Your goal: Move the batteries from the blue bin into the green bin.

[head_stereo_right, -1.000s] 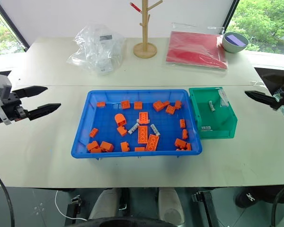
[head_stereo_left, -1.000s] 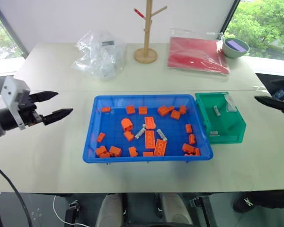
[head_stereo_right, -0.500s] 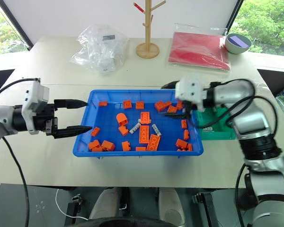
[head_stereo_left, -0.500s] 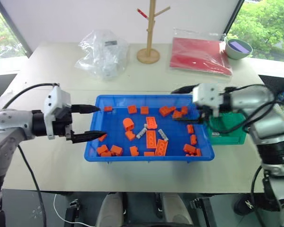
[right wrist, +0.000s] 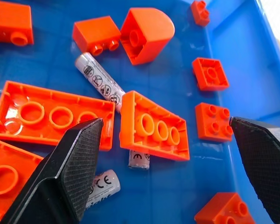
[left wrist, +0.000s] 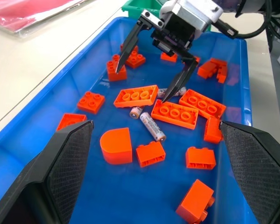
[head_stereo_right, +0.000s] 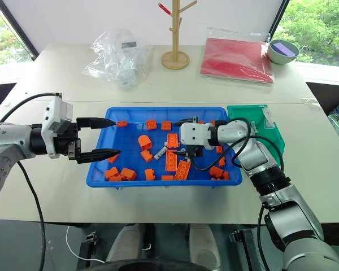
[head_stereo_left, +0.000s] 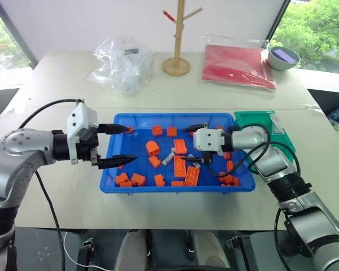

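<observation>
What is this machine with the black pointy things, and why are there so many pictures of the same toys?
It is a robot with two arms, and each arm ends in a claw of two black fingers. Two pictures come from cameras in its head, looking down at the table. The other two come from little cameras on its wrists, so they see the toys from very close.

On the table lies a blue bin full of orange bricks. Among them lie a few small grey batteries. Next to it stands a green bin, where the batteries should go.

The left claw is open at the blue bin's edge. The right claw is open too, hanging over the bricks in the middle, close to the batteries. Neither claw holds anything.
</observation>
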You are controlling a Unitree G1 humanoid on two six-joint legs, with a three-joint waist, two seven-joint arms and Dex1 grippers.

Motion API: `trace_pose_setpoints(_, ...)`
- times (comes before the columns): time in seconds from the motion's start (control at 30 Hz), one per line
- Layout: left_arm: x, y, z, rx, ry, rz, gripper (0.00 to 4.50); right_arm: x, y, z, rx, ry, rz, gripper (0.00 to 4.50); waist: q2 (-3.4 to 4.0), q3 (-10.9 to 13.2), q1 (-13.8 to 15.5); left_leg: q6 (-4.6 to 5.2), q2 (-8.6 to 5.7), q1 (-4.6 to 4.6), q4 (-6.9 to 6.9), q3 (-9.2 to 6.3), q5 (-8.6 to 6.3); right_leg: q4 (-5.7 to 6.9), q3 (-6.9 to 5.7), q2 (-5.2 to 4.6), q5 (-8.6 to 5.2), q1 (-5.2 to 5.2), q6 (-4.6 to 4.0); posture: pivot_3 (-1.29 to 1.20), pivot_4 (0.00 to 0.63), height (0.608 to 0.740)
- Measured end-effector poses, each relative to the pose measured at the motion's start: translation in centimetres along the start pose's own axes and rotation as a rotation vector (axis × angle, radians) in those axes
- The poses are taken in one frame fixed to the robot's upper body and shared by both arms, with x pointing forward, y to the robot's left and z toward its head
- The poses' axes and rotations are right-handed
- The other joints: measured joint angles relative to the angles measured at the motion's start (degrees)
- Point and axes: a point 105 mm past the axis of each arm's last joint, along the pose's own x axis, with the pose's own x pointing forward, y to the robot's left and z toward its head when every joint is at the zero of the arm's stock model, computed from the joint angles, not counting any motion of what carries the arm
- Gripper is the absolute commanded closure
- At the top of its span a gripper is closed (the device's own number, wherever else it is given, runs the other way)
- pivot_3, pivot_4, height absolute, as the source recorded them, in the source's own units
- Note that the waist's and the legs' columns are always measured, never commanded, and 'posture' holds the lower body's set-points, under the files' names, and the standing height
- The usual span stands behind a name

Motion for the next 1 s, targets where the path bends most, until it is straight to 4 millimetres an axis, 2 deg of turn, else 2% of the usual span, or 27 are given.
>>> trace_pose_setpoints(0.1,0.0,0.0,0.0,0.001,0.000,0.000,0.00,0.1,0.1,1.0,0.012,-0.033,0.019,0.04,0.00,0.0,0.0,0.00,0.00,0.00,0.00,-0.01,0.00,0.00,0.00,0.00,0.00,0.00,0.01,0.00,0.150,0.736)
trace_pose_setpoints(0.27,0.0,-0.1,-0.3,-0.007,0.005,-0.003,0.00,-0.3,0.6,4.1,-0.007,-0.110,0.104,0.04,0.00,0.0,0.0,0.00,0.01,0.01,0.00,-0.03,0.00,0.01,-0.02,0.00,0.01,0.00,0.01,0.00,0.150,0.736)
trace_pose_setpoints(0.43,0.0,-0.1,-0.3,-0.001,0.004,0.001,0.00,0.4,0.0,6.2,-0.029,-0.118,0.201,0.04,0.00,0.0,-0.1,-0.02,0.01,0.02,0.00,-0.03,0.01,0.02,-0.04,0.01,0.00,0.01,0.00,0.00,0.150,0.736)
trace_pose_setpoints(0.63,0.1,-0.3,-0.6,-0.006,-0.001,0.008,0.00,2.8,1.4,5.2,0.001,-0.045,0.348,0.04,0.00,0.0,0.0,-0.02,0.01,0.00,0.00,-0.02,0.01,0.02,-0.05,0.00,0.00,0.00,0.00,0.00,0.150,0.736)
trace_pose_setpoints(0.83,0.3,-0.5,-0.6,0.001,-0.006,0.018,0.00,4.2,0.9,4.4,0.004,0.039,0.409,0.04,0.00,0.0,-0.1,-0.03,0.01,0.00,-0.01,-0.04,0.02,0.03,-0.07,0.00,0.00,-0.01,0.00,0.00,0.150,0.736)
trace_pose_setpoints(1.0,0.4,-0.7,-0.7,-0.004,-0.007,0.029,0.00,4.7,1.2,4.0,-0.008,0.061,0.456,0.04,0.00,0.0,-0.1,-0.04,0.01,0.01,-0.01,-0.04,0.02,0.03,-0.07,-0.01,0.00,0.00,0.00,0.00,0.150,0.736)
